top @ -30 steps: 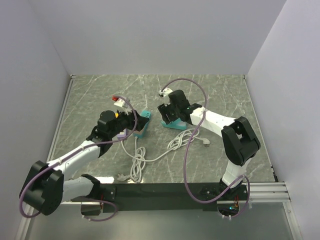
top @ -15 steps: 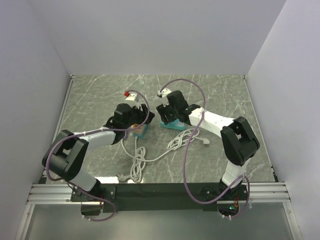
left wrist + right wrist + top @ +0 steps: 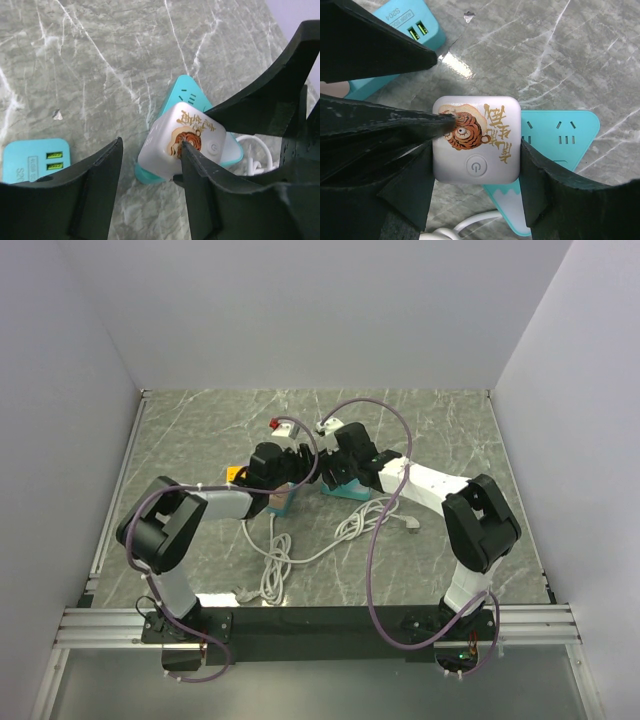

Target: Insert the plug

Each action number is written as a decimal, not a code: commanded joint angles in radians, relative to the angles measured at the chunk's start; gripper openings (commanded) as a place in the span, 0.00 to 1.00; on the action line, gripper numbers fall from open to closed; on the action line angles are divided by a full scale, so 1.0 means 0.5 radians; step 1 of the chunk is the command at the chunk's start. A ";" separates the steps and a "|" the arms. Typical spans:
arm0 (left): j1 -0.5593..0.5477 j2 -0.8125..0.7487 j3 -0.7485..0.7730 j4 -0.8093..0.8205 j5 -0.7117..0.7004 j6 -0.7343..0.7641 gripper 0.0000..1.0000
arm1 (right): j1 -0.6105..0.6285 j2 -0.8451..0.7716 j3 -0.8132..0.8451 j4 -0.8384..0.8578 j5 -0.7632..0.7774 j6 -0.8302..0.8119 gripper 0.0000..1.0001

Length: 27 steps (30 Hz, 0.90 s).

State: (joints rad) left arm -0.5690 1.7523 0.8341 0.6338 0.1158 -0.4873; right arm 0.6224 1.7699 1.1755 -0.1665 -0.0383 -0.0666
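Note:
The plug (image 3: 490,112) is a white cube with a tiger picture and a power button on top. My right gripper (image 3: 476,167) is shut on its two sides, holding it on the left end of the teal power strip (image 3: 565,135). My left gripper (image 3: 151,142) is open and reaches in from the left. One of its fingertips (image 3: 442,121) touches the tiger picture on the plug's top face. In the left wrist view the plug (image 3: 165,135) sits on the strip (image 3: 187,90). In the top view both grippers (image 3: 303,472) (image 3: 332,475) meet above the strip (image 3: 352,490).
A second teal power strip with USB ports (image 3: 37,160) (image 3: 283,498) lies just left of the strip. A coiled white cable (image 3: 275,560) lies in front, one end (image 3: 410,525) to the right and another (image 3: 243,592) near the arm bases. Purple arm cables loop overhead.
My left arm has swung right, from over the second teal power strip to the plug, and its jaws have narrowed. The right gripper has kept its hold in place.

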 commanded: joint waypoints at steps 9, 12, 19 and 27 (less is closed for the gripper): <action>-0.028 0.137 0.001 0.232 0.097 -0.019 0.40 | 0.111 0.218 -0.069 -0.520 -0.187 0.213 0.00; -0.034 0.155 -0.039 0.291 0.136 -0.041 0.39 | 0.142 0.237 -0.065 -0.520 -0.169 0.265 0.00; -0.055 0.211 -0.085 0.343 0.170 -0.053 0.35 | 0.185 0.249 -0.087 -0.477 -0.166 0.369 0.00; -0.108 0.315 -0.156 0.417 0.158 -0.081 0.33 | 0.203 0.289 -0.163 -0.416 -0.147 0.443 0.00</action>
State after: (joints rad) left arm -0.5743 1.8511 0.7952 0.9092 0.1406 -0.5182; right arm 0.6590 1.7882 1.1896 -0.1768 0.0460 0.0414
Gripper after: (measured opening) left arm 0.330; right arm 0.667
